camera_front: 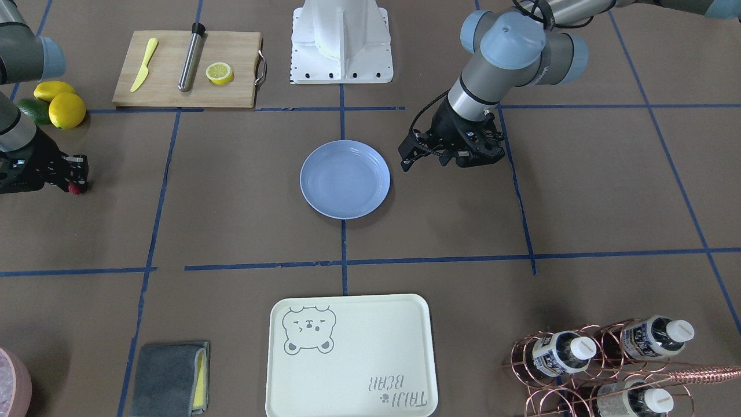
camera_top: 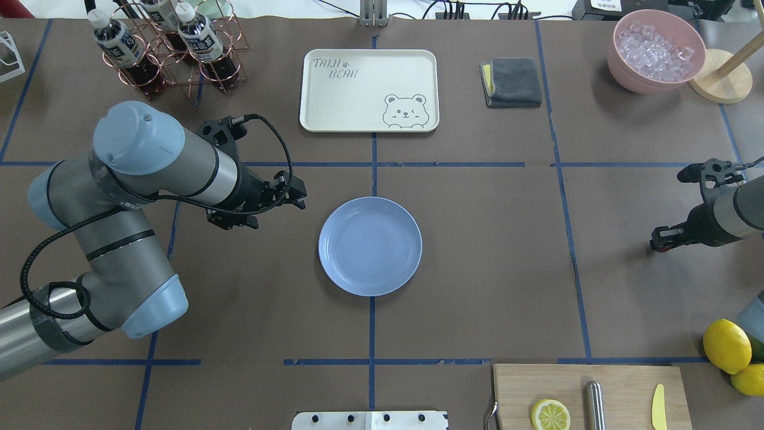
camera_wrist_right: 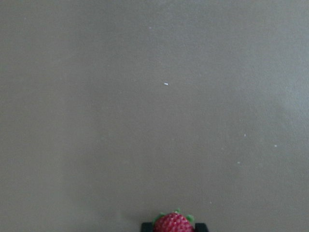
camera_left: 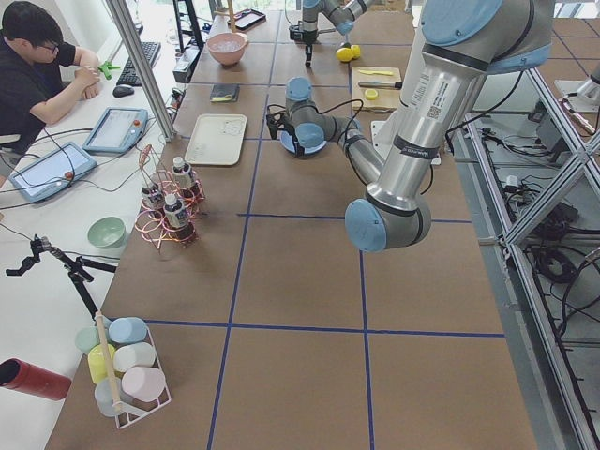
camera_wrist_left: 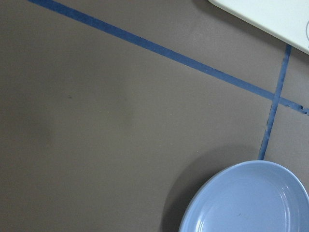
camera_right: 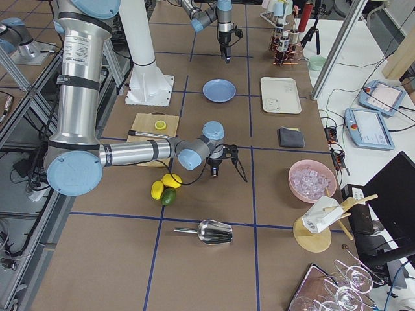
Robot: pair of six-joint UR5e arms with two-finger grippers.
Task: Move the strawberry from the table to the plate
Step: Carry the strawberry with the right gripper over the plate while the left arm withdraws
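Strawberry (camera_wrist_right: 174, 224) pinched in right fingers (camera_front: 80, 174) over brown table (camera_front: 231, 202).

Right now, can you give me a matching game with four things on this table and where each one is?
Things: 1 strawberry; 2 plate; 3 lemon half; 4 grey cloth.
Places: A on the cutting board; B in the right gripper; C beside the bear tray; D at the table's middle.
Pairs: 1-B, 2-D, 3-A, 4-C.

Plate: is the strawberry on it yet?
No, the plate is bare; the strawberry sits at the right end effector tip, far from it.
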